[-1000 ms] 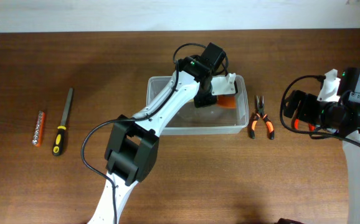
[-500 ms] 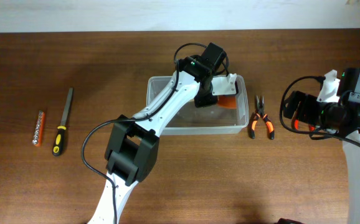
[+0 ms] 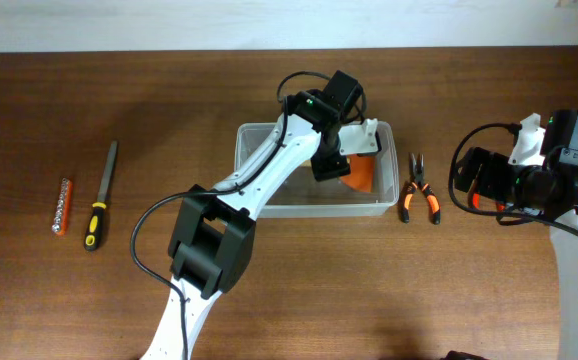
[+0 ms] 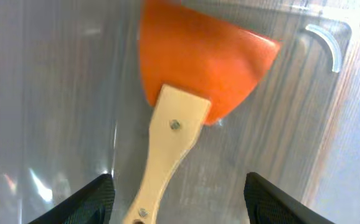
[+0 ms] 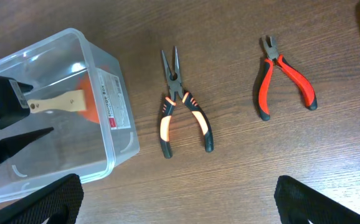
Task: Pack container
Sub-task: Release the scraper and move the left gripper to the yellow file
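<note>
Since a moment ago the scraper point(image 3: 357, 176) has slipped lower and swung its orange blade toward the near-right corner of the container point(image 3: 309, 206). It now lies flat on the clear floor, wooden handle pointing back under the left gripper point(image 3: 331, 158). That gripper hangs inside the tub with its fingers spread wide on either side of the handle, gripping nothing. The tub sits mid-table, slightly to the right, and the scraper looks to be the only thing packed. The long-nose pliers point(image 5: 179, 106) lie just beside its right wall and the red cutters point(image 5: 286, 74) further right. The file point(image 3: 102, 196) and a small bit strip point(image 3: 63, 205) wait well off to the left. The right gripper point(image 5: 177, 196) hovers over the pliers side, its fingers also wide apart and empty. My worry is the lift-out: a spread finger could snag the handle or catch the thick rim, and a light tub like this would tip or skid into the pliers. Reaching for those pliers so near the wall could nudge it too.
</note>
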### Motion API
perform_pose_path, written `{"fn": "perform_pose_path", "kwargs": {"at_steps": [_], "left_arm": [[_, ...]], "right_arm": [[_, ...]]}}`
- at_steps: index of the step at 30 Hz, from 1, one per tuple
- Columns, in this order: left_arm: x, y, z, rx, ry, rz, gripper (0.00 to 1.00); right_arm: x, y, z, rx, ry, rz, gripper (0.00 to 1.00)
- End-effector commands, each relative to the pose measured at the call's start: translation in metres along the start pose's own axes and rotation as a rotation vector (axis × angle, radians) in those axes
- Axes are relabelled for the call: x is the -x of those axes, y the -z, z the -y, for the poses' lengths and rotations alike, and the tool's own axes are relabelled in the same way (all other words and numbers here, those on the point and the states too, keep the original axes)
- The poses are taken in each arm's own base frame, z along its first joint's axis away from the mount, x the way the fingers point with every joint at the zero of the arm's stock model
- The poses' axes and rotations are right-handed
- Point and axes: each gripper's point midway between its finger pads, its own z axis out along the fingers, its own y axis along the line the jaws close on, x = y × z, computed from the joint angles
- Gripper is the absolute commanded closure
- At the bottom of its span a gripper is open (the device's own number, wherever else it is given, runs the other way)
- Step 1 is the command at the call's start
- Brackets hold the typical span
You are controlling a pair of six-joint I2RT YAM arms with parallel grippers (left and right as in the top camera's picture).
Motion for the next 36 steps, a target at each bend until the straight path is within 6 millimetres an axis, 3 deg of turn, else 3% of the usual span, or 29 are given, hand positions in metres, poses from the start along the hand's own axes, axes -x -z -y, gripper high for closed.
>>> {"fn": "perform_pose_path", "kwargs": {"at_steps": [1,4,8,11,14,17,20,22,26,32,36], "left_arm": [[0.005,0.045,-0.015,0.082,0.105,0.032,0.31],[-0.006,0.082,-0.022,0.119,0.133,0.036,0.31],[-0.027,0.155,-0.043,0.209,0.253,0.101,0.31],[-0.055,0.208,-0.06,0.288,0.353,0.142,0.31],[-0.105,0.252,-0.072,0.352,0.471,0.135,0.31],[-0.171,0.272,-0.083,0.375,0.732,0.093,0.31],[-0.244,0.272,-0.081,0.35,1.038,0.01,0.31],[-0.285,0.264,-0.076,0.323,1.177,-0.047,0.25],[-0.348,0.238,-0.06,0.25,1.33,-0.147,0.19],[-0.403,0.196,-0.022,0.126,1.471,-0.261,0.19],[-0.426,0.169,-0.014,0.124,1.492,-0.267,0.17]], "right_arm": [[0.005,0.003,-0.002,0.013,0.002,0.012,0.01],[0.005,0.003,-0.002,0.013,0.002,0.012,0.01],[0.005,0.003,-0.002,0.013,0.002,0.012,0.01],[0.005,0.003,-0.002,0.013,0.002,0.011,0.01],[0.005,0.003,-0.002,0.013,0.002,0.012,0.01],[0.005,0.003,-0.002,0.013,0.002,0.011,0.01],[0.005,0.003,-0.002,0.013,0.002,0.011,0.01],[0.005,0.003,-0.002,0.013,0.002,0.011,0.01],[0.005,0.003,-0.002,0.013,0.002,0.011,0.01],[0.005,0.003,-0.002,0.013,0.002,0.011,0.01],[0.005,0.003,-0.002,0.013,0.002,0.011,0.01]]}}
